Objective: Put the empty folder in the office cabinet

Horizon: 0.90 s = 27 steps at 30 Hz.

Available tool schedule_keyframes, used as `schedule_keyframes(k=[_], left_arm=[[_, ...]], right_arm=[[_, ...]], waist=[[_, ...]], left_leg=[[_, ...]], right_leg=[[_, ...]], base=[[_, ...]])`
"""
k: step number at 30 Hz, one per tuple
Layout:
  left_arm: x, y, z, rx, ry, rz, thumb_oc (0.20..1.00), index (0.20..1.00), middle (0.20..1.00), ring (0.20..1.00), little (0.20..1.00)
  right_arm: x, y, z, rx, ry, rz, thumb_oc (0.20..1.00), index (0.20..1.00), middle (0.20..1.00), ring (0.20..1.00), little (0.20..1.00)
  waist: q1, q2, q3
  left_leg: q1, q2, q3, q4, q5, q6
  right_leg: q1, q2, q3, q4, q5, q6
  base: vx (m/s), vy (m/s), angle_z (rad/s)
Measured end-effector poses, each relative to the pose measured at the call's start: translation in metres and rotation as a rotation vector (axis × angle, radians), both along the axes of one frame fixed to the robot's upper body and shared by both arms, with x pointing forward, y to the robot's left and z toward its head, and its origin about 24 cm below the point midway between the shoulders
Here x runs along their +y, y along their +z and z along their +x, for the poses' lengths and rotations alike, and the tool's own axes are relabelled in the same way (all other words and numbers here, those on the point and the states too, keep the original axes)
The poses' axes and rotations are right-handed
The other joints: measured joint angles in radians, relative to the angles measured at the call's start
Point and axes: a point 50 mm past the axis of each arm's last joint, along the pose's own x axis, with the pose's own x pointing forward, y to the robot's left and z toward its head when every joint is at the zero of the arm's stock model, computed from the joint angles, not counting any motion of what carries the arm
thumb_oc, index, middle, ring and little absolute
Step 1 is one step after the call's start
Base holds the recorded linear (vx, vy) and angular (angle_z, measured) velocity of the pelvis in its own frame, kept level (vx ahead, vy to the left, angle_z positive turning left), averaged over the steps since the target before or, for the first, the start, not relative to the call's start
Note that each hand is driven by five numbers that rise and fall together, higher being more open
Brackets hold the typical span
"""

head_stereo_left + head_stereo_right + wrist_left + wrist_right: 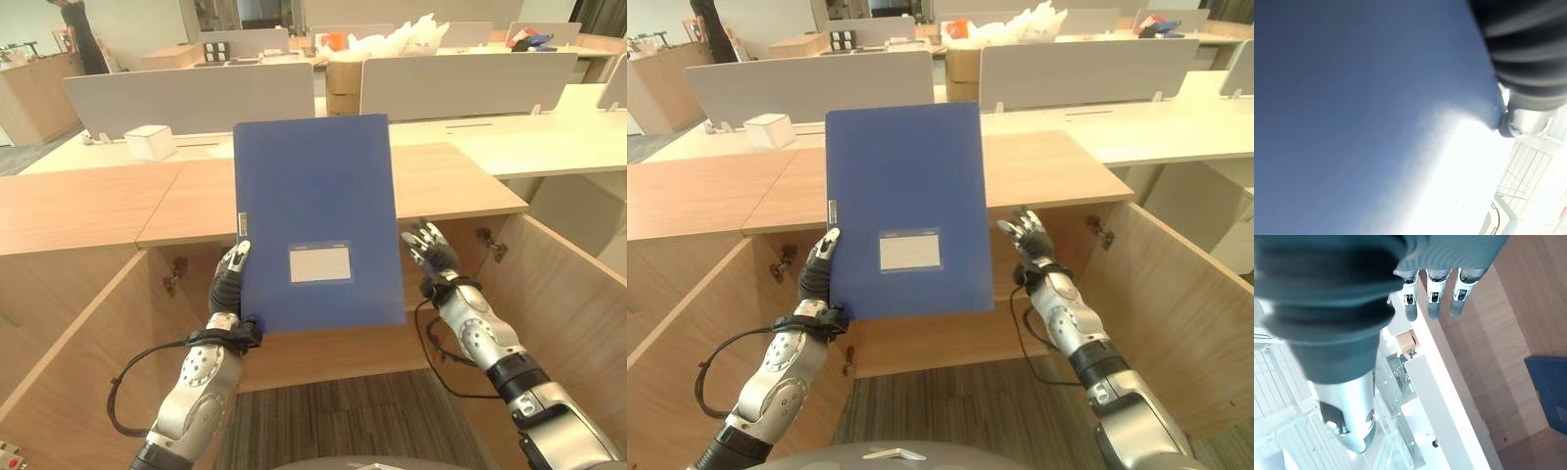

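Open-plan office with wooden cabinets and rows of desks

A wood-topped counter (88, 201) runs across the room, and an open cabinet door (578, 294) of the same wood stands at the right. Beyond it are pale desks (529, 137) with grey divider screens (191, 98), a small white box (150, 142) by one screen, cardboard boxes (343, 83) and white bags (402, 39) farther back. Grey striped carpet (353, 411) covers the floor, and a person (83, 34) stands far back left.

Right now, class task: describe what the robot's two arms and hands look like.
Both arms are silver-grey metal with rounded joints. The left hand and right hand have silver, dark-tipped fingers, with dark ribbed covers over the wrists. A black cable loops beside each forearm.
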Motion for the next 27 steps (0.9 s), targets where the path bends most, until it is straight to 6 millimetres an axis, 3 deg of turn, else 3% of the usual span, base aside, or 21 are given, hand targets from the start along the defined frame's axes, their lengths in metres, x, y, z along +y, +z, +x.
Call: schedule_keyframes(k=[5,13,20,27], left_arm=[[-0.003,0.006,-0.001,-0.022,-0.027,-0.009,0.200,0.200,0.200,0.200,0.200],[-0.012,0.009,-0.005,-0.039,-0.100,-0.004,0.200,0.200,0.200,0.200,0.200],[-0.011,0.009,-0.006,-0.034,-0.124,0.022,0.200,0.200,0.200,0.200,0.200],[-0.012,0.009,-0.006,-0.032,-0.128,0.024,0.200,0.200,0.200,0.200,0.200]], right_arm=[[0.042,0.014,-0.006,-0.038,0.203,-0.011,1.000,1.000,1.000,1.000,1.000],[0.083,0.019,-0.029,-0.055,0.476,-0.052,1.000,1.000,1.000,1.000,1.000],[0.085,0.023,-0.040,-0.075,0.609,-0.118,1.000,1.000,1.000,1.000,1.000],[0.076,0.027,-0.035,-0.084,0.551,-0.099,1.000,1.000,1.000,1.000,1.000]], waist=[[0.005,-0.009,0.000],[0.029,-0.034,-0.004],[0.041,-0.049,0.001],[0.038,-0.051,0.002]], left_leg=[[-0.016,-0.001,0.000,0.000,-0.002,0.004],[-0.021,-0.005,-0.004,0.000,0.008,0.007],[-0.036,-0.014,-0.016,0.000,0.003,0.000],[-0.035,-0.017,-0.013,0.000,0.001,0.002]], right_leg=[[-0.009,-0.001,-0.001,0.001,0.000,0.000],[-0.016,-0.003,-0.007,0.002,0.002,-0.001],[-0.020,-0.011,-0.018,0.002,-0.002,0.002],[-0.023,-0.015,-0.018,0.002,-0.001,0.003]], base=[[0.00,0.000,0.00],[0.00,0.008,0.02],[-0.01,0.013,0.05],[0.00,0.000,0.00]])
